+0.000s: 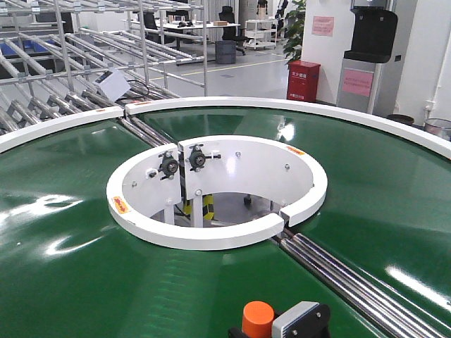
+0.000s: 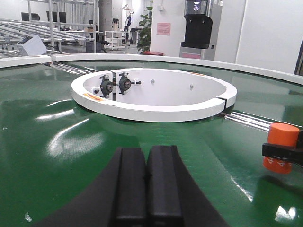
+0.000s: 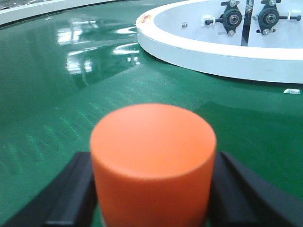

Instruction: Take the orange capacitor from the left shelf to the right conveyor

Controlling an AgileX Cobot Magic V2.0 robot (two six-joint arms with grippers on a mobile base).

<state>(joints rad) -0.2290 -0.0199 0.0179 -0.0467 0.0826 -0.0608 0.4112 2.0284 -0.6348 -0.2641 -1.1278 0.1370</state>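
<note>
The orange capacitor (image 3: 152,161) stands upright between the two black fingers (image 3: 71,189) of my right gripper (image 3: 152,189), which is shut on its sides. It is low over the near part of the right conveyor (image 1: 70,232), a glossy dark-green ring belt; I cannot tell whether its base touches. From the front, the capacitor (image 1: 257,318) and the right gripper (image 1: 299,325) show at the bottom edge. The left wrist view has the capacitor (image 2: 282,146) at far right. My left gripper (image 2: 147,175) hovers over the belt, shut and empty. Whether the steel racks (image 1: 56,77) include the left shelf I cannot tell.
The conveyor's white inner rim (image 1: 211,236) rings an open hole with bearings on its wall. Steel rollers (image 1: 352,274) cross the belt at the front right and back left. Behind are a grey box (image 1: 113,84), a red cabinet (image 1: 304,80) and a dark machine (image 1: 373,35).
</note>
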